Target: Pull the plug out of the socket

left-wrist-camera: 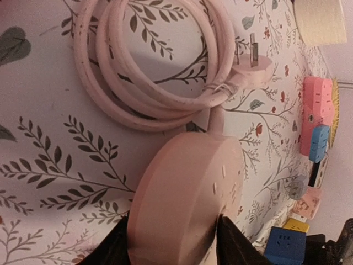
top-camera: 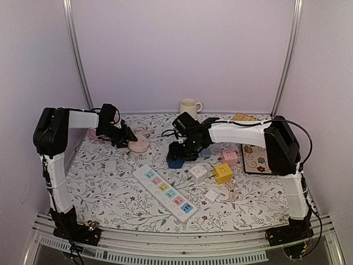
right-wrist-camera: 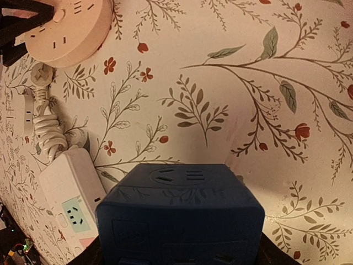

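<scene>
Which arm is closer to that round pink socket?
Left. The left gripper clasps the round pink socket; the right gripper is off to the side, around a blue cube.

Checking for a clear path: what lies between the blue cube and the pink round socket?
Only bare cloth between blue cube and pink socket, seen from the right wrist.

Nothing legible is showing anywhere: no words, brands or numbers. The white power strip (top-camera: 165, 191) is displaying only coloured socket panels, while the blue cube socket (right-wrist-camera: 179, 221) and the pink round socket (left-wrist-camera: 187, 199) are showing only bare slot openings.
</scene>
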`<act>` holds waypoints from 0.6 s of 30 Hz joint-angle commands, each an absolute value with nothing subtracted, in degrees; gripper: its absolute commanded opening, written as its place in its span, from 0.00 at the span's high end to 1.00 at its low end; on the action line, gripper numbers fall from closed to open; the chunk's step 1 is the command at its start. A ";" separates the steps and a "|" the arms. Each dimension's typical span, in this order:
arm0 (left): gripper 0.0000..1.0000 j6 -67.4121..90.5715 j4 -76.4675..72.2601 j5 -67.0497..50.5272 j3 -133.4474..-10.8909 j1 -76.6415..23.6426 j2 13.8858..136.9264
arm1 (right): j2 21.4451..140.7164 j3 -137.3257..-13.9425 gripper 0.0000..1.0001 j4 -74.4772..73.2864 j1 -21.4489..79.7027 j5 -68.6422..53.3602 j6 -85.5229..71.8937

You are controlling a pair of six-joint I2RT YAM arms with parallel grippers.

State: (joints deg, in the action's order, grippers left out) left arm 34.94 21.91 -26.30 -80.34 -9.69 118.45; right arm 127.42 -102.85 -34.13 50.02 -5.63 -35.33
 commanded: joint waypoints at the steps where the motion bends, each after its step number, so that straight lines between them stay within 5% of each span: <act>1: 0.44 32.78 23.41 -24.08 -80.41 -8.73 118.32 | 129.77 -107.57 0.75 -36.88 51.72 -2.04 -32.66; 9: 0.25 31.45 25.41 -21.76 -80.76 -8.52 116.16 | 132.72 -112.44 0.73 -43.31 53.36 3.66 -30.68; 18: 0.17 31.10 25.74 -20.78 -78.14 -8.50 109.34 | 134.03 -115.02 0.62 -45.99 53.91 4.85 -29.44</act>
State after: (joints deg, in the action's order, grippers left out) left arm 32.21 25.28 -21.47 -79.48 -9.02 114.96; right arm 132.51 -112.20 -43.79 53.63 3.11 -30.55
